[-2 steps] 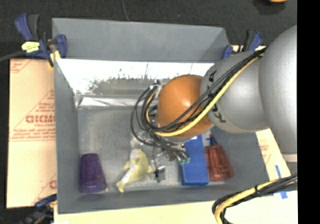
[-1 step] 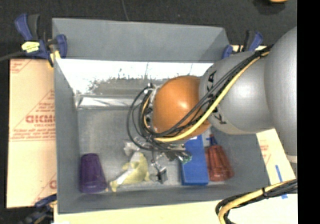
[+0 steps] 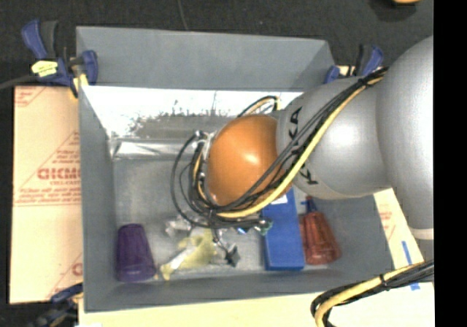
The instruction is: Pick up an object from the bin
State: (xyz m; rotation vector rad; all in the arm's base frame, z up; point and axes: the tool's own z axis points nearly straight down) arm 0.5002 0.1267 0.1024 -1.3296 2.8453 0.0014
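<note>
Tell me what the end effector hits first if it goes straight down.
Most likely the pale yellow scrap lying right under the end effector, between the purple cup and the blue block; depth is hard to judge.

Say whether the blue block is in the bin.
In: the blue block lies on the floor of the bin, within its walls.

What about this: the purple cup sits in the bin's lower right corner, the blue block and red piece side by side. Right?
No. The camera view shows the purple cup in the lower left corner of the bin, not the lower right. The blue block and red piece do lie side by side.
</note>
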